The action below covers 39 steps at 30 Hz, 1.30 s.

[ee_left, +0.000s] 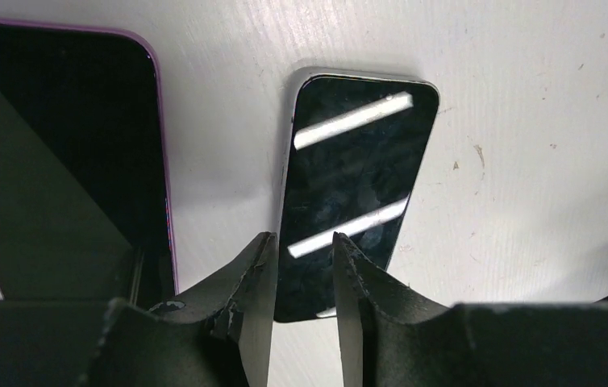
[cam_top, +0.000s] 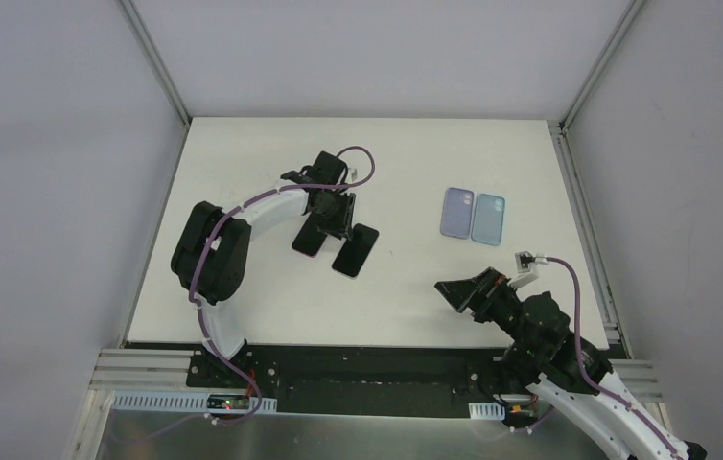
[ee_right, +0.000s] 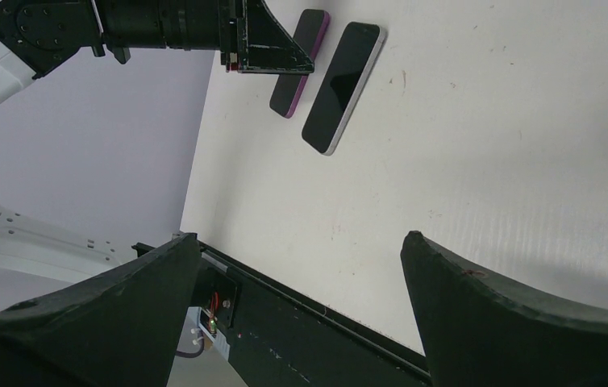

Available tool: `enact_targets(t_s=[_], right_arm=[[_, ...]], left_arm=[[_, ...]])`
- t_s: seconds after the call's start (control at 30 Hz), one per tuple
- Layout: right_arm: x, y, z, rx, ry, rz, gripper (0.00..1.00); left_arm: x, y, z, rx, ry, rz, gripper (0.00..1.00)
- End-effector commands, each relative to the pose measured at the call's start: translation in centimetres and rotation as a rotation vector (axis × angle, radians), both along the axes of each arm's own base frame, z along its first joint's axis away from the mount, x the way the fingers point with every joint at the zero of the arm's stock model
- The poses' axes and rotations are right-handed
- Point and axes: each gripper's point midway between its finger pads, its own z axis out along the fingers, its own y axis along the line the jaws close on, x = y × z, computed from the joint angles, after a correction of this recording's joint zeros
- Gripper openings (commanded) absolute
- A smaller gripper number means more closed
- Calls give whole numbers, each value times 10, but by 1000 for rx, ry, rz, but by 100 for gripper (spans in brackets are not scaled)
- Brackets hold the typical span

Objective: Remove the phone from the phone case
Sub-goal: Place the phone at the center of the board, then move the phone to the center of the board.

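Two phones lie screen up on the white table. One phone (ee_left: 59,145) sits in a purple phone case (ee_right: 294,95), left of a bare, silver-edged phone (ee_left: 357,177). From above, the cased phone (cam_top: 306,241) lies partly under my left gripper (cam_top: 337,225), with the bare phone (cam_top: 356,250) to its right. My left gripper (ee_left: 301,238) hovers beside the bare phone's far end, its jaws a narrow gap apart and gripping nothing. My right gripper (ee_right: 302,238) is wide open and empty over the near right of the table (cam_top: 463,292).
Two empty cases lie side by side at the right, one lilac (cam_top: 456,211) and one light blue (cam_top: 488,218). The black mounting rail (cam_top: 367,355) runs along the table's near edge. Grey walls enclose the table.
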Motion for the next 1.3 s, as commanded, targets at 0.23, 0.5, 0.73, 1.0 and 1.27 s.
enact_targets(t_s=[0.23,0.5,0.73,1.0,1.27], right_arm=[[2,-5,11,38,-46,-26,99],[5,-6,5,22,-38,-37,99],[3,-7,3,15,-26,-39,99],[4,-9,3,9,-26,-48,99],[5,-9,4,-1,-29,-49,99]], left_arm=[[6,18,14,70,-86,58,37],[-16,3,31,305,-315,-50,60],[-25,-19,20,518,-444,-132,81],[-25,-26,2,572,-440,-151,99],[-20,-19,-12,658,-447,-156,91]])
